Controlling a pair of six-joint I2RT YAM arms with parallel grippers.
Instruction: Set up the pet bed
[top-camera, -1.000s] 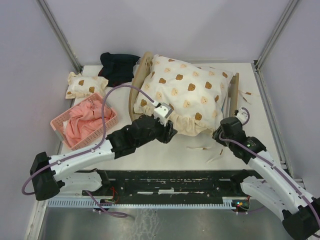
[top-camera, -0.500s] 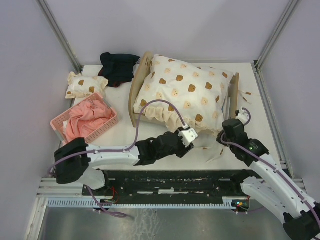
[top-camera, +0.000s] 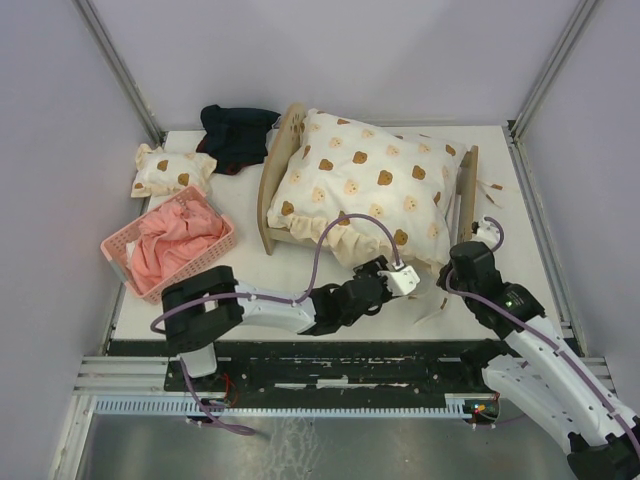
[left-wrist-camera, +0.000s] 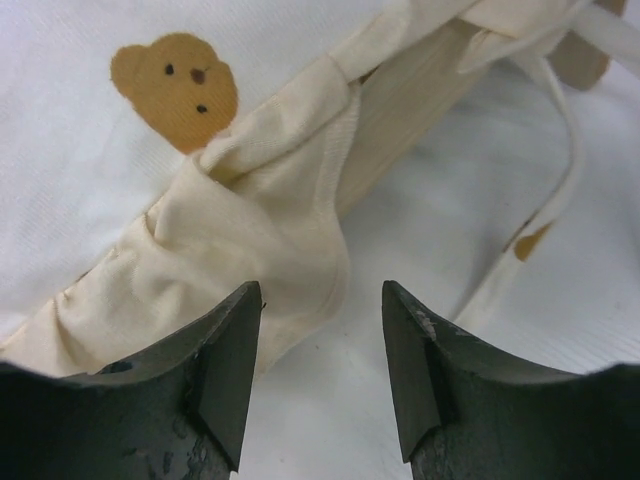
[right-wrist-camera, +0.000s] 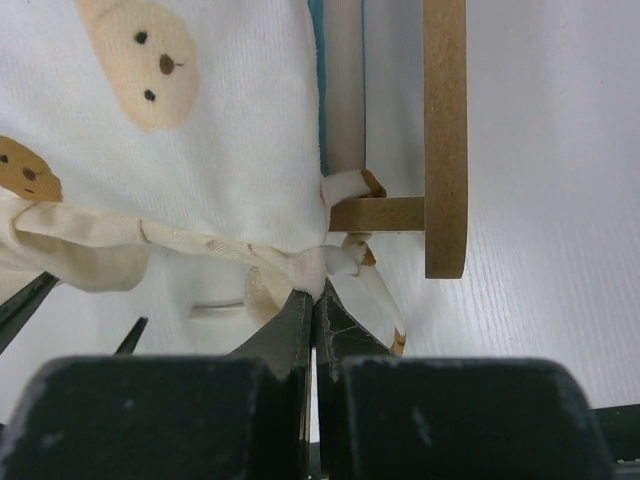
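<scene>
Right fingers, pressed together, touch the cream fabric tie knot at the footboard corner of the light plywood pet bed. The left fingers are spread before the ruffled hem of the bear-print quilt. Bed's length runs leftward from the right fingers.

White table, pet bed, pink basket

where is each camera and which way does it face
top external: above and behind the bases, looking down on the table; both arms show
left wrist: on its arm, facing the quilt ruffle; open left gripper shows
right wrist: facing the pet bed footboard; shut right gripper shows
shared: all see the quilt
</scene>
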